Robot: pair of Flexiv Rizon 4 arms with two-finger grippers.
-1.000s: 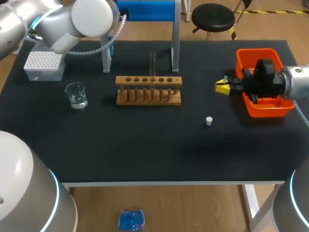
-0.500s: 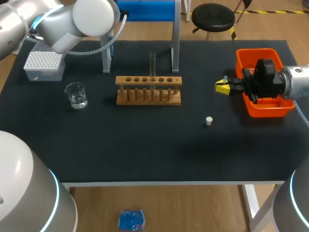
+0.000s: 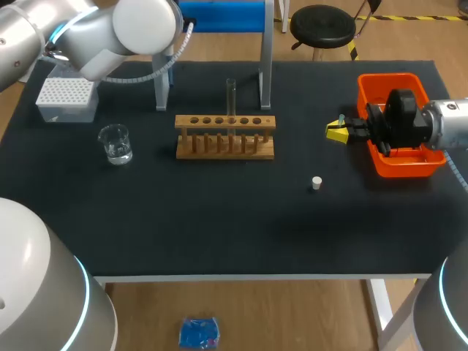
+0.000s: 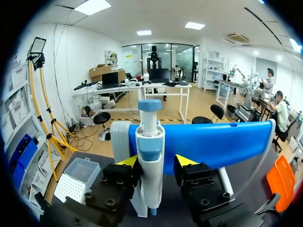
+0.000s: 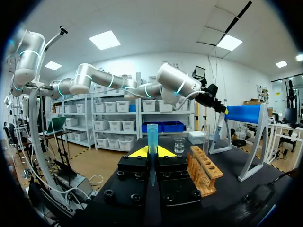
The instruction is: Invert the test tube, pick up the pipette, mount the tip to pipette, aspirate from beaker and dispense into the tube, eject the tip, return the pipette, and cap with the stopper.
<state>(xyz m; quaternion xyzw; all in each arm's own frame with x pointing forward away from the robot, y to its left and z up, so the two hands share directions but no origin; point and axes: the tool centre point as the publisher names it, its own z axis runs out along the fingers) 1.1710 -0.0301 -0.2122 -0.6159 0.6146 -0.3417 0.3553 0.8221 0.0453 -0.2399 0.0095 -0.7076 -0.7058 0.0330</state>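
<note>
Test tube (image 3: 231, 93) upright in the wooden rack (image 3: 225, 139), beaker (image 3: 115, 143) off to its left, stopper (image 3: 316, 183) lying alone nearer the right arm. Left gripper (image 4: 156, 163) spread around the pipette (image 4: 150, 142) hanging on the blue stand (image 4: 213, 142), a gap at one finger. Right gripper (image 5: 152, 152), beside the orange bin (image 3: 385, 86), is clamped on a blue tip (image 5: 152, 135).

Tube rack (image 3: 225, 137) at the table's (image 3: 219, 227) centre; beaker (image 3: 115, 143) and tip box (image 3: 67, 99) to its left, stopper (image 3: 316, 183) and bin (image 3: 398, 135) to its right.
</note>
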